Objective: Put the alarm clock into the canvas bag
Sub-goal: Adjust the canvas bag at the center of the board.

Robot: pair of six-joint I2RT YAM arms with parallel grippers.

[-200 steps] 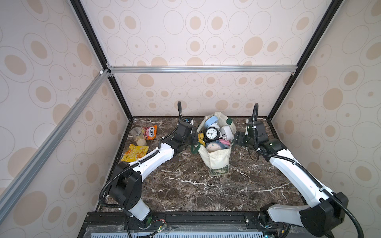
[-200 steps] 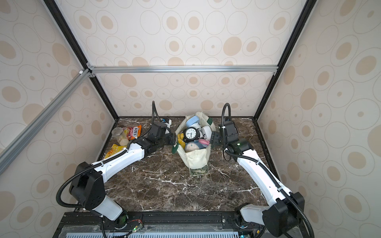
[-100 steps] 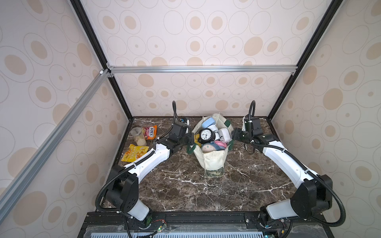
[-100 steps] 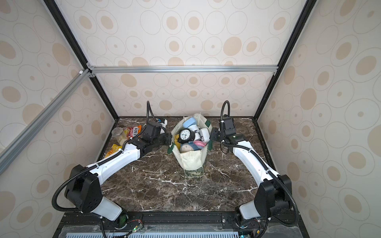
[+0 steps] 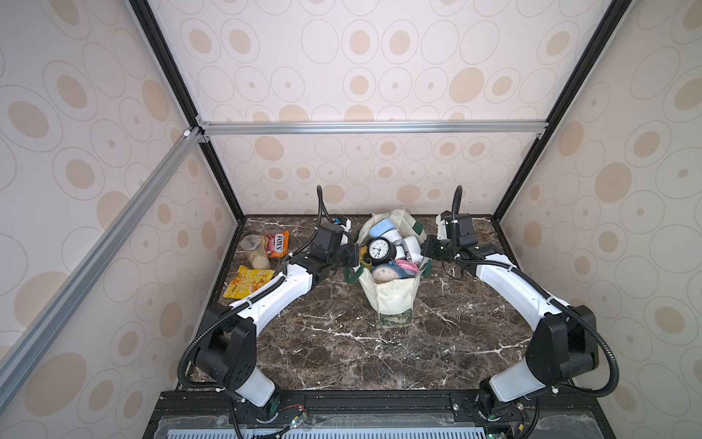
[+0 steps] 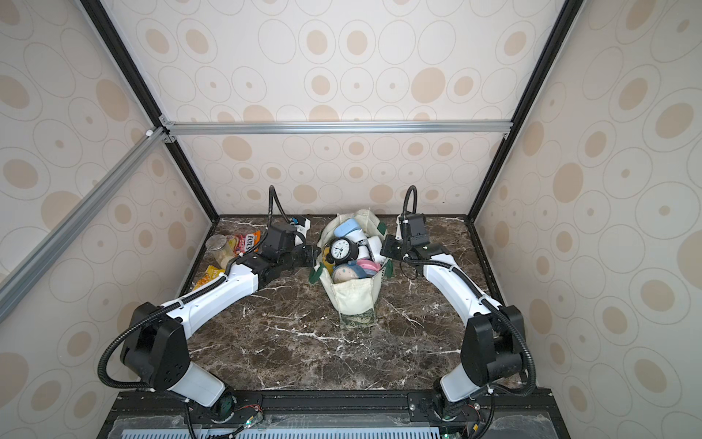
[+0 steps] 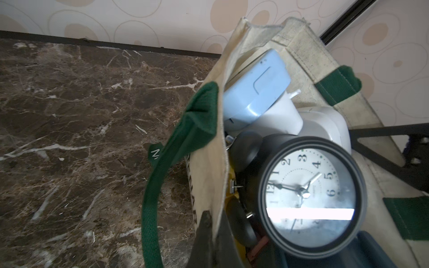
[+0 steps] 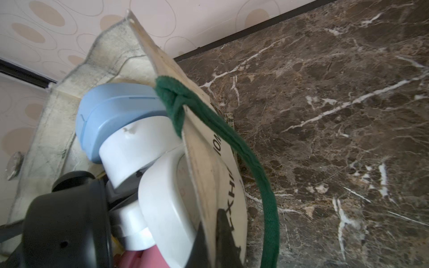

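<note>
Alarm clock (image 5: 380, 251): black, round, white dial, lies on top of other clocks (image 5: 408, 243) inside the canvas bag (image 5: 387, 300), mid-table (image 5: 342, 342), toward the far edge.

Both top views: left gripper (image 5: 351, 256) pinched shut on bag's left rim, right gripper (image 5: 426, 251) shut on right rim; clock itself is free. Prob. rigid, smooth, fairly light, glass face fragile. Best hold = round case sides, not the dial.

Left wrist: alarm clock (image 7: 308, 192) w/ dial readable, green strap (image 7: 153, 197) beside it; top views too small for that.

Right wrist: the clock's black back (image 8: 65, 220), other clocks, plus bag cloth betw. fingers (image 8: 224, 232).
</note>
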